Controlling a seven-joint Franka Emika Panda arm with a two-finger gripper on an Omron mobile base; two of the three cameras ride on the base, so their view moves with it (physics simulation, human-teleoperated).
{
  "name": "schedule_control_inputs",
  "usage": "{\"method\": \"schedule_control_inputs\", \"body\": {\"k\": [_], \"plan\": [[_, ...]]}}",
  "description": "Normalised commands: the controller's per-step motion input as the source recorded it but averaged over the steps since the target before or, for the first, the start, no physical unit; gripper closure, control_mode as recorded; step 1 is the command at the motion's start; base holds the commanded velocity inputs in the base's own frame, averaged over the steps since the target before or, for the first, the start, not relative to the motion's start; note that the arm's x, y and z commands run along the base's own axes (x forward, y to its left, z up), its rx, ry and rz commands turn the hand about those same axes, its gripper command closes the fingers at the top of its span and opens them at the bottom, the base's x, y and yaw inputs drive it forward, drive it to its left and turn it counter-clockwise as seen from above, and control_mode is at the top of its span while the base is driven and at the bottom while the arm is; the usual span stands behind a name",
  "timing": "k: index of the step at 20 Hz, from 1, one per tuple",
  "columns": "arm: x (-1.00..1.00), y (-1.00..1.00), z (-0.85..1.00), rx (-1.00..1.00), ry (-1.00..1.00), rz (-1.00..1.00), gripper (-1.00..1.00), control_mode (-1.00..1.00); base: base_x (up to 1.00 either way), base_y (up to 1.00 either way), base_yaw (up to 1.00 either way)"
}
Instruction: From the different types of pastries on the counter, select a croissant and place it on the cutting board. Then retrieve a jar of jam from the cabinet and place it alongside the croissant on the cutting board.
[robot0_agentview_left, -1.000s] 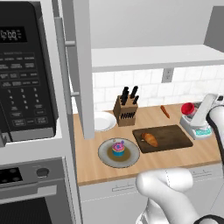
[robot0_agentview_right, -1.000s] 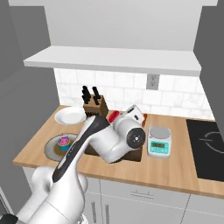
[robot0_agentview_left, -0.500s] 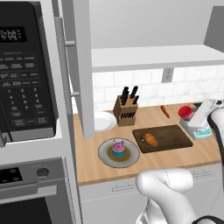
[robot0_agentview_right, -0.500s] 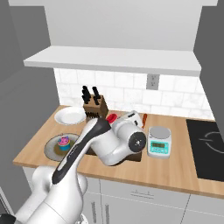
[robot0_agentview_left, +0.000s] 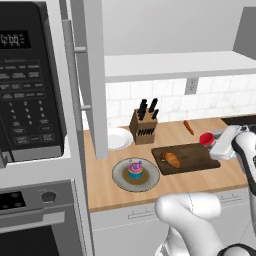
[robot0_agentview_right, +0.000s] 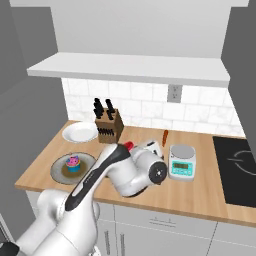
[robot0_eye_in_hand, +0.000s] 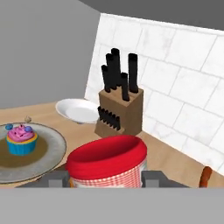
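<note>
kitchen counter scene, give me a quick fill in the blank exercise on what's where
1. The croissant lies on the dark ______.
2. The cupcake with pink frosting sits on a round ______ plate.
3. The jar between the pincer fingers has a ______ lid.
4. The black-handled knives stand in a wooden ______ beside the white plate.

Missing words: cutting board; grey; red; block

The white arm (robot0_agentview_right: 107, 172) bends low and forward, its jaws standing either side of a red-lidded jar (robot0_eye_in_hand: 107, 159).
</note>
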Motion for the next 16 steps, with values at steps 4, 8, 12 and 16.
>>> {"method": "schedule_control_inputs", "body": {"k": [4, 8, 12, 16], "plan": [[0.38, -0.03, -0.67, 0.39, 0.00, 0.04, 1.00, -1.00, 0.00, 0.00, 0.00], [0.18, 0.00, -0.18, 0.18, 0.00, 0.01, 1.00, -1.00, 0.00, 0.00, 0.00], [0.22, 0.00, -0.09, 0.09, -0.02, 0.00, 1.00, -1.00, 0.00, 0.00, 0.00], [0.41, 0.00, -0.42, 0.13, -0.01, 0.00, 1.00, -1.00, 0.00, 0.00, 0.00]]}}
